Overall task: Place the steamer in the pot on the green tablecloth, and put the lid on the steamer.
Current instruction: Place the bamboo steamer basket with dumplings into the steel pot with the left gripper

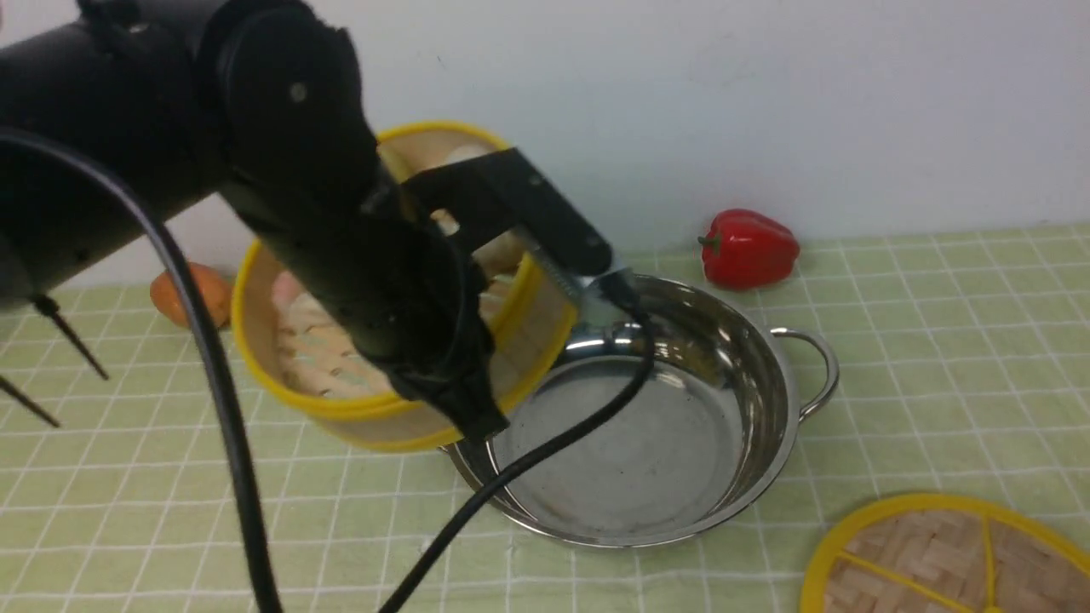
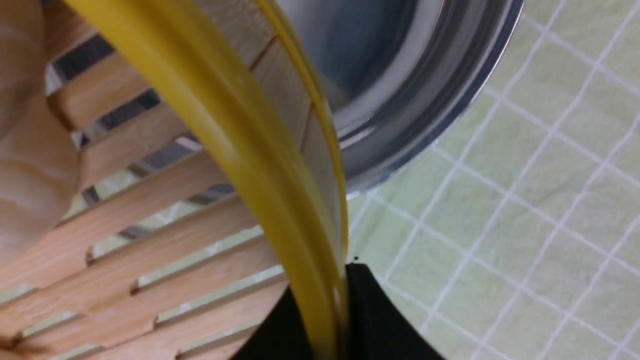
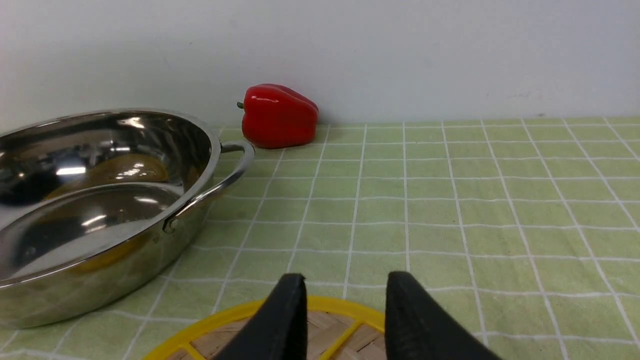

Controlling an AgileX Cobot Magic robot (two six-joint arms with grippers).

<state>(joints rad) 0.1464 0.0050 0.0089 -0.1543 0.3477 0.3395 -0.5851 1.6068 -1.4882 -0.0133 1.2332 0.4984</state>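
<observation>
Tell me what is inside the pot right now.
Nothing shows inside the pot: only its bare, shiny floor and reflections. Its left edge is covered by the tilted steamer and the left arm, so that part cannot be checked.

place: staged kitchen tabletop | cues: green tablecloth (image 1: pixel 937 358), pot (image 1: pixel 647 451), red pepper (image 1: pixel 749 247), plain wall (image 1: pixel 766 85)

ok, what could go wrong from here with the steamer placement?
1. The steamer hangs tilted, pinched at one rim point by the left gripper; the buns may slide.
2. Its low edge looks close to the pot rim and could clip it.
3. The black cable crosses over the pot and could get trapped.
</observation>
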